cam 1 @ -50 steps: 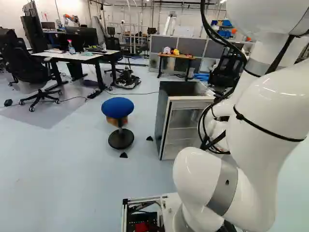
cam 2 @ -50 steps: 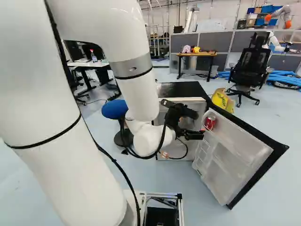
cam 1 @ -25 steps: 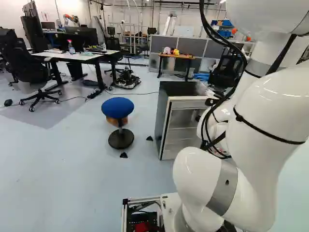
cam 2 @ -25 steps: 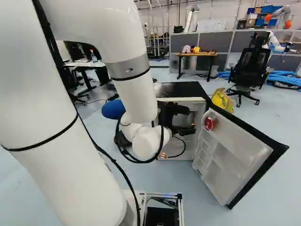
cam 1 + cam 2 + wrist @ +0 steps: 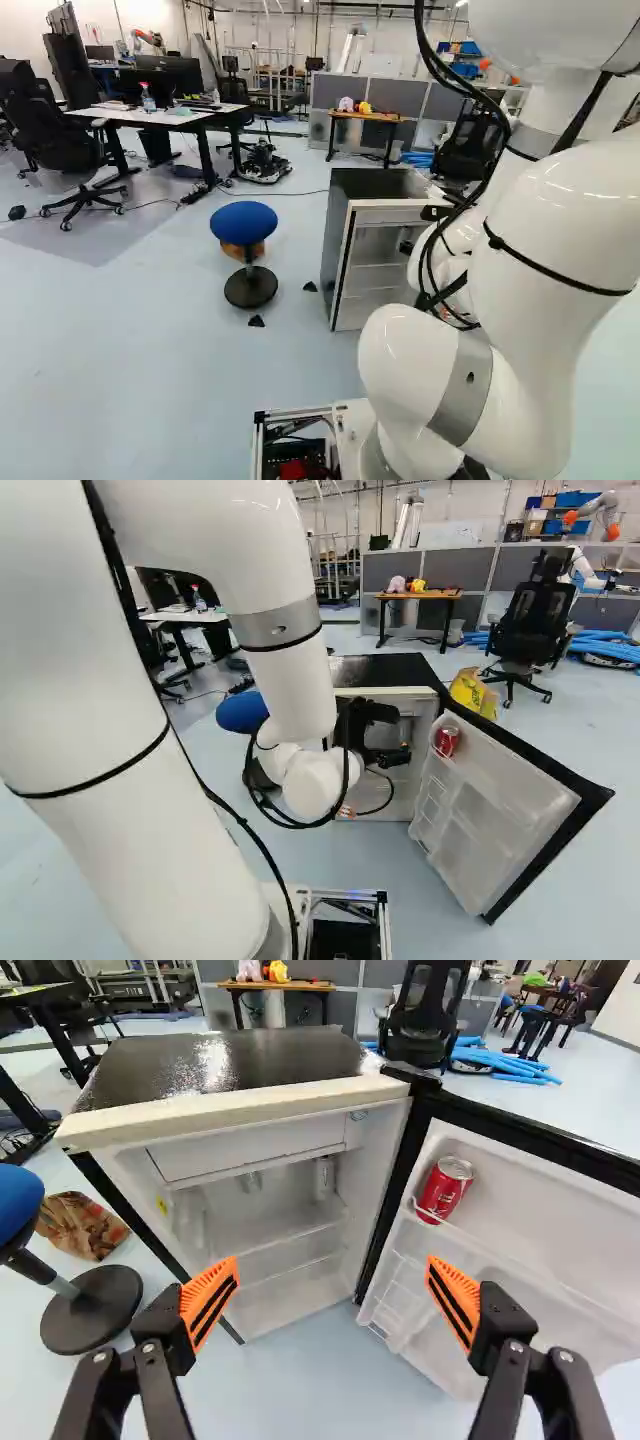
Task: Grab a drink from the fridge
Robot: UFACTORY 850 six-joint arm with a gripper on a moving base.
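One can (image 5: 446, 1188) sits up in the open door (image 5: 560, 1220); the jaws, wide apart and empty, have shifted from it toward the fridge (image 5: 240, 1110) — likely needing realignment before any grasp.

A blue round-seated stool (image 5: 244, 221) with a black base stands beside a crumpled brown bag (image 5: 80, 1225). A yellow bag (image 5: 473, 693) and long blue tubes (image 5: 610, 650) lie near a black office chair (image 5: 532, 620). A wooden-topped desk (image 5: 440, 595) carries small pink (image 5: 397, 584) and yellow objects (image 5: 417, 584).
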